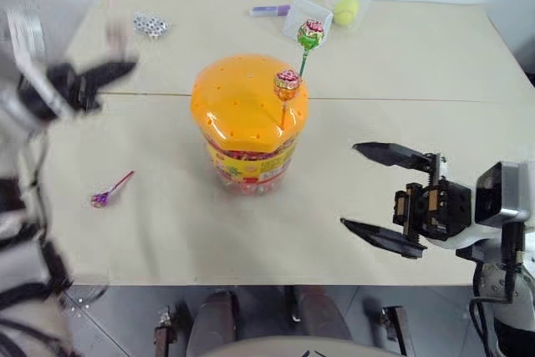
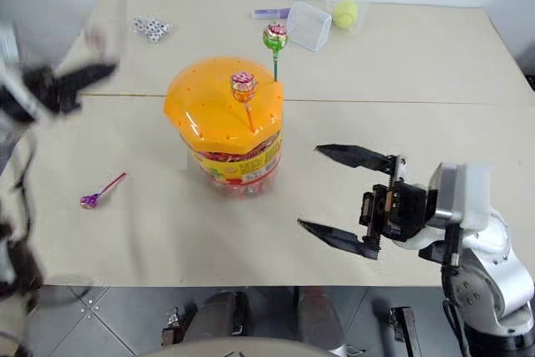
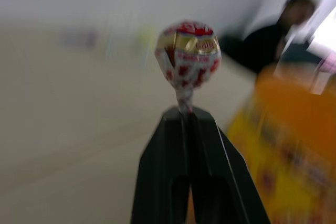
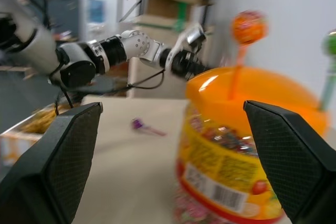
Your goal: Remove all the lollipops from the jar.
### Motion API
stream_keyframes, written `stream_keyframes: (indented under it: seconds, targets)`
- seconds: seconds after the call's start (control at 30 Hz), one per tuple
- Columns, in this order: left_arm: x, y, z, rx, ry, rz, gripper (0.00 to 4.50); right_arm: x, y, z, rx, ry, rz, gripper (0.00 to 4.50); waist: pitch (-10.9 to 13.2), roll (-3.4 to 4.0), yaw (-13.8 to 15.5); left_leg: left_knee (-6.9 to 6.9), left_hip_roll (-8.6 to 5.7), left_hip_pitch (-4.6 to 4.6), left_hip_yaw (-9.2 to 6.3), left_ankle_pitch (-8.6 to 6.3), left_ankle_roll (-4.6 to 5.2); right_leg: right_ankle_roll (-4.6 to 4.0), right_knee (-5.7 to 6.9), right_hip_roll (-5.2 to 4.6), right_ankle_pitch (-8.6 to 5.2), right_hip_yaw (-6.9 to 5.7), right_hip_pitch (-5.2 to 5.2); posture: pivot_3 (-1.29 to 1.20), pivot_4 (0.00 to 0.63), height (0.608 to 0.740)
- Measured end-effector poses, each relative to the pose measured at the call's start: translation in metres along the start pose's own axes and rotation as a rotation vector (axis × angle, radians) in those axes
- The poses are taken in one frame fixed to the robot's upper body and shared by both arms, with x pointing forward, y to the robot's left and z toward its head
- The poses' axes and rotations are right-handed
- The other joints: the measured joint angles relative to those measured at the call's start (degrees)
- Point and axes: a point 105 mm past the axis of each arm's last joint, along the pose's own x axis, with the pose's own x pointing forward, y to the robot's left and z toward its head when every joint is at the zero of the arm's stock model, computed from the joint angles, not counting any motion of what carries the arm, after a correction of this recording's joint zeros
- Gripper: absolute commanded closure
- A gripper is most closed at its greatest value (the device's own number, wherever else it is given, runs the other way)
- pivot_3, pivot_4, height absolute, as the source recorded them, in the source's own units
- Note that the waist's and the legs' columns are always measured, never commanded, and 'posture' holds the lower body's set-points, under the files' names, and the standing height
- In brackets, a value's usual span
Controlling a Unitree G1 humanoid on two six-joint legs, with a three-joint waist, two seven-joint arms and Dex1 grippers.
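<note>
From the head views, two lollipops are seen standing upright in the holes of the jar's (image 1: 248, 123) domed orange lid: a green one (image 1: 311, 34) on a green stick at the far edge and a pink-red one (image 1: 287, 83) on an orange stick just in front of it. A purple lollipop (image 1: 101, 198) on a thin pink stick is seen lying flat on the table (image 1: 401, 64), well apart from the jar on the robot's left, so one removal is judged complete. The jar is set near the middle of the table; its clear plastic wall carries a yellow-red label, and its glossy lid is dotted with small holes. The left gripper (image 1: 113, 71) is seen blurred above the table's left edge. The right gripper (image 1: 361, 186) is held beside the jar with its black tapered fingers spread wide and nothing between them.

In the left wrist view, the fingers are pressed together on the stick of a red-yellow lollipop (image 3: 187, 56), whose round head is wrapped in shiny crinkled foil. This one is judged to be out of the jar but not yet set down.

In the right wrist view, the jaws are seen wide apart, framing the jar, with both remaining lollipops standing in the lid; two extractions are judged to be left.
</note>
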Motion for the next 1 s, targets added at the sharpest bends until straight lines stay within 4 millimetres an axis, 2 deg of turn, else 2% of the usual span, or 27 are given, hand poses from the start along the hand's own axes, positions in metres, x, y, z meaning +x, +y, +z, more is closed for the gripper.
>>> stream_keyframes:
  seconds: [0.07,0.1,0.17,0.27,0.4,0.5,0.6,0.67,0.77,0.83,0.97,1.0]
  targets:
    - [-0.02,-0.004,-0.042,-0.055,0.117,0.067,4.48,-0.003,-0.003,-0.007,0.018,0.013,0.032,0.0,-0.01,-0.13,0.58,0.03,-0.01,-0.12,-0.26,-0.07,0.1,-0.05,-0.18,-0.17,-0.03,-0.2,0.05,0.0,0.15,0.74]
    - [-0.024,-0.009,-0.053,-0.074,0.141,0.077,4.48,-0.005,-0.004,-0.011,0.031,0.021,0.035,0.0,0.0,-0.17,1.37,0.04,-0.09,-0.12,-0.37,-0.15,0.22,-0.12,-0.24,-0.28,-0.06,-0.31,0.08,0.0,0.15,0.74]
    - [-0.033,-0.023,-0.064,-0.085,0.156,0.088,4.48,-0.007,-0.006,-0.016,0.034,0.039,0.049,0.0,0.01,-0.2,2.46,0.02,-0.35,-0.17,-0.59,-0.17,0.24,-0.17,-0.26,-0.57,-0.09,-0.49,0.12,0.0,0.15,0.74]
    - [-0.034,-0.039,-0.079,-0.087,0.189,0.084,4.48,-0.011,-0.006,-0.022,0.03,0.068,0.06,0.0,0.05,-0.09,3.33,0.01,-0.52,-0.14,-0.61,-0.1,0.31,-0.23,-0.38,-0.76,-0.12,-0.57,0.24,0.0,0.15,0.74]
    - [-0.027,-0.043,-0.099,-0.112,0.233,0.088,3.54,-0.016,-0.005,-0.029,0.042,0.098,0.052,0.0,0.05,-0.05,2.91,-0.06,-0.48,-0.04,-0.61,-0.1,0.31,-0.3,-0.46,-0.73,-0.16,-0.66,0.35,0.0,0.15,0.74]
    - [-0.026,-0.041,-0.099,-0.082,0.24,0.097,2.64,-0.016,-0.005,-0.029,0.043,0.099,0.043,0.0,0.05,-0.05,2.69,-0.19,-0.49,-0.02,-0.58,-0.08,0.29,-0.3,-0.45,-0.73,-0.16,-0.67,0.27,0.0,0.15,0.74]
    - [-0.026,-0.036,-0.093,-0.032,0.213,0.084,1.83,-0.018,-0.006,-0.03,0.051,0.104,0.017,0.0,0.05,-0.05,2.49,-0.34,-0.5,-0.02,-0.53,-0.07,0.26,-0.29,-0.44,-0.73,-0.16,-0.7,0.18,0.0,0.15,0.74]
    - [-0.025,-0.035,-0.078,0.04,0.133,0.025,1.21,-0.019,-0.01,-0.03,0.057,0.105,-0.022,0.0,0.05,-0.05,2.42,-0.37,-0.49,-0.04,-0.51,-0.05,0.22,-0.29,-0.43,-0.73,-0.16,-0.77,0.13,0.0,0.15,0.74]
    - [-0.034,-0.042,-0.043,0.125,-0.031,-0.08,1.21,-0.017,-0.026,-0.02,0.053,0.057,-0.124,0.0,0.05,-0.05,1.93,-0.36,-0.48,-0.06,-0.5,0.0,0.14,-0.3,-0.43,-0.75,-0.16,-0.86,0.14,0.0,0.15,0.74]
    - [-0.041,-0.05,-0.016,0.132,-0.166,-0.167,1.21,-0.01,-0.045,-0.01,0.054,0.001,-0.211,0.0,0.07,-0.01,1.47,-0.34,-0.48,-0.04,-0.47,0.03,0.16,-0.3,-0.38,-0.78,-0.16,-0.91,0.13,0.0,0.15,0.74]
    - [-0.041,-0.073,0.036,0.166,-0.394,-0.328,1.21,0.005,-0.085,0.013,0.033,-0.085,-0.336,0.0,0.08,0.0,1.44,-0.24,-0.48,-0.04,-0.52,0.05,0.14,-0.29,-0.16,-0.79,-0.15,-1.04,0.07,0.0,0.15,0.74]
    - [-0.041,-0.078,0.043,0.185,-0.435,-0.348,1.21,0.01,-0.091,0.016,0.032,-0.09,-0.347,0.0,0.07,0.03,1.4,-0.25,-0.48,-0.03,-0.52,0.05,0.15,-0.28,-0.15,-0.79,-0.14,-1.08,0.07,0.0,0.15,0.74]
